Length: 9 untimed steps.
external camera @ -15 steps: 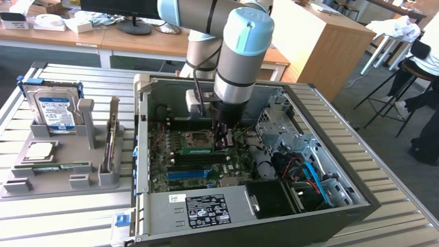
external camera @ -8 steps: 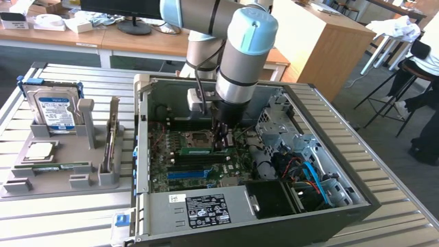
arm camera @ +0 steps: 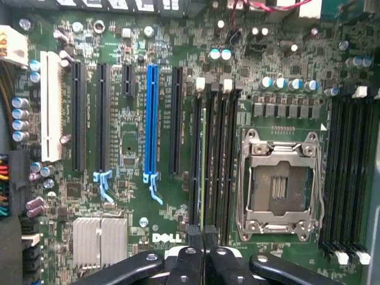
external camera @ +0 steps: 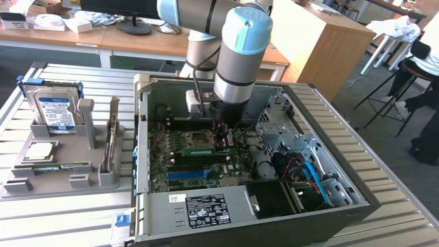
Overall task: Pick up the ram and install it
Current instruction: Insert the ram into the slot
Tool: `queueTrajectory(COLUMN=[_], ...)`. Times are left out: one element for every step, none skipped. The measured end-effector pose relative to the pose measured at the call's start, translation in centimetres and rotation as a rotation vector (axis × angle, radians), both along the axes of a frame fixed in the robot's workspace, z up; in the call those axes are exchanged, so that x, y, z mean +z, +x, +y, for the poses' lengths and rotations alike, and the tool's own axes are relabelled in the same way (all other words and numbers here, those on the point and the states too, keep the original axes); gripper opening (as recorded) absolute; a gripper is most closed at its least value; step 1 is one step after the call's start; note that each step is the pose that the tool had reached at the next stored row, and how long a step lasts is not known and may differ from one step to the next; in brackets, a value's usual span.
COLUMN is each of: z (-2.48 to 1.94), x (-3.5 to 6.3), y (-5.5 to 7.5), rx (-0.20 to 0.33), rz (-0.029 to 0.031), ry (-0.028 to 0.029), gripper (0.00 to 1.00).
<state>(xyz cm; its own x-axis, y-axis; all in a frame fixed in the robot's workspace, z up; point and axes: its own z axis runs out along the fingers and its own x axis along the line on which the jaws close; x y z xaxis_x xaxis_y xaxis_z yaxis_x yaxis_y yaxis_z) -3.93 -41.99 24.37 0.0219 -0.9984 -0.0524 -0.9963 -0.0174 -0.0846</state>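
The ram (arm camera: 203, 166) is a thin green stick standing on edge in a black motherboard slot beside the processor socket (arm camera: 279, 184). In the exterior view the ram (external camera: 201, 151) lies across the board inside the open computer case (external camera: 144, 154). My gripper (arm camera: 203, 237) is shut, its two black fingers (arm camera: 194, 237) pressed together right over one end of the stick. Whether they touch the stick I cannot tell. The gripper (external camera: 223, 146) hangs straight down into the case from the arm.
Further black memory slots (arm camera: 222, 166) flank the stick, and a blue slot (arm camera: 152, 119) lies farther off. A grey tray (external camera: 61, 180) at the exterior view's left holds a hard drive (external camera: 55, 110), a silver chip (external camera: 40, 150) and another green stick (external camera: 58, 166). A person (external camera: 422, 77) sits at the right.
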Motion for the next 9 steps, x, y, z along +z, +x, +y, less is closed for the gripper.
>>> queueTrajectory(z=[0.0, 0.0, 0.0, 0.0, 0.0, 0.0, -0.01, 0.0, 0.0], x=[0.0, 0.0, 0.0, 0.0, 0.0, 0.01, 0.01, 0.0, 0.0], y=[-0.11, -0.16, -0.16, -0.16, -0.17, -0.28, -0.46, -0.59, -0.74], rx=[0.001, 0.001, 0.001, 0.001, 0.001, 0.001, 0.001, 0.001, 0.001], rz=[-0.0083, -0.0111, -0.011, -0.011, -0.0112, -0.0123, -0.0142, -0.0148, -0.015], ry=[-0.0001, -0.0001, -0.0001, 0.0, 0.0, -0.0001, -0.0002, -0.0001, 0.0], gripper=[0.12, 0.12, 0.12, 0.12, 0.12, 0.12, 0.12, 0.12, 0.12])
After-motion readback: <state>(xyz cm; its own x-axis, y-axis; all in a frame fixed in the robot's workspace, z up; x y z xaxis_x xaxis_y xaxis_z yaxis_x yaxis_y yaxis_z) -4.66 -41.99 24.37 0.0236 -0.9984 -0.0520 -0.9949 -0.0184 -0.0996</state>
